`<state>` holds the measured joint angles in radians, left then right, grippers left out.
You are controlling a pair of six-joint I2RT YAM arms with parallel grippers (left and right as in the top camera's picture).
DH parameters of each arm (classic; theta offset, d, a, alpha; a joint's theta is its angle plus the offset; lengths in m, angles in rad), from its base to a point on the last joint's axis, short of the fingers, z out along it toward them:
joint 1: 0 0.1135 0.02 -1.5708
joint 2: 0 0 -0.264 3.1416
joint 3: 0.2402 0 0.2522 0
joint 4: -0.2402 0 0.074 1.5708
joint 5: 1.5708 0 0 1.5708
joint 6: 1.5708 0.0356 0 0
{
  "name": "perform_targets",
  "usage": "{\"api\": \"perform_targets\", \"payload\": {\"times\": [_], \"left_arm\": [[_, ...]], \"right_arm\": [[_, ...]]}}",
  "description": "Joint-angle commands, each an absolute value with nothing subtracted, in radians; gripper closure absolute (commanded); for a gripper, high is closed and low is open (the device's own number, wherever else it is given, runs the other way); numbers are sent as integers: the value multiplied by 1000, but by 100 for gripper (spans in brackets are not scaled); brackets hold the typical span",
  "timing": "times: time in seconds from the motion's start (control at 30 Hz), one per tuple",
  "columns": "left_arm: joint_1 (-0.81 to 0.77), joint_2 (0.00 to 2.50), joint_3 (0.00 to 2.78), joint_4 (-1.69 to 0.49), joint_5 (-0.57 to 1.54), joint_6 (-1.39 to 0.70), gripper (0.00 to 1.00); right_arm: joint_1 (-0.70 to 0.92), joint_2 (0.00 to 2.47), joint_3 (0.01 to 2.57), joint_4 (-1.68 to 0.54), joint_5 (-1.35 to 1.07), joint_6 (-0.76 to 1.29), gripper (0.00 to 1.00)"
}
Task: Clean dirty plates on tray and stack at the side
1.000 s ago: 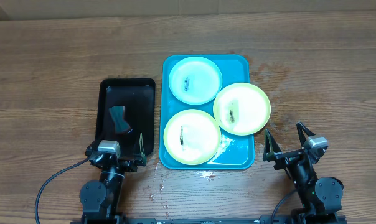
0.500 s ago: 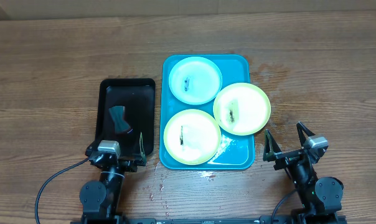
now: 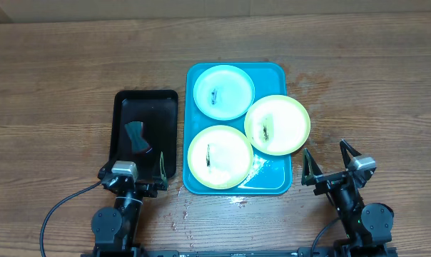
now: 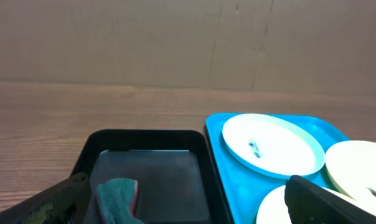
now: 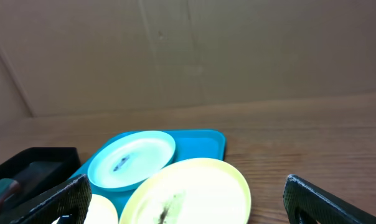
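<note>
Nothing has moved: we see three smeared plates (image 3: 224, 91) on the turquoise tray (image 3: 274, 178), left gripper (image 3: 133, 175) and right gripper (image 3: 325, 158) parked wide open. Cleaning looks unstarted; next, we judge, the left fetches the sponge (image 3: 135, 137) from the black tray (image 3: 148, 100).

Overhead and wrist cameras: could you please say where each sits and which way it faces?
Overhead: above the table, facing down at the tray and black tray; left tool and right tool at bottom edge.
Left wrist: behind the left tool, facing forward over the black tray; its open fingers frame the bottom.
Right wrist: behind the right tool, facing forward, tray at left; open fingers in the corners.
Shared: both wrist views show the blue-white plate.
</note>
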<state>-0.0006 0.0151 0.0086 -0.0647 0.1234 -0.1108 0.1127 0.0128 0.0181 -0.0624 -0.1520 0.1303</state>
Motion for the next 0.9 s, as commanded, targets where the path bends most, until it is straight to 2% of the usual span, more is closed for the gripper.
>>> {"api": "perform_targets", "payload": {"times": [0.0, 0.23, 0.4, 0.63, 0.87], "left_arm": [[-10, 6, 5, -66, 124, -191, 0], [-10, 6, 15, 12, 185, -229, 0], [-10, 19, 116, -50, 184, -204, 0], [-10, 249, 453, -359, 181, -153, 0], [-10, 631, 918, -784, 184, -153, 0]], "right_arm": [[111, 5, 8, -44, -208, 130, 0], [111, 5, 33, -56, -266, 221, 0], [111, 37, 150, -152, -283, 220, 0], [111, 281, 486, -394, -282, 212, 0], [111, 723, 992, -822, -283, 209, 0]]}}
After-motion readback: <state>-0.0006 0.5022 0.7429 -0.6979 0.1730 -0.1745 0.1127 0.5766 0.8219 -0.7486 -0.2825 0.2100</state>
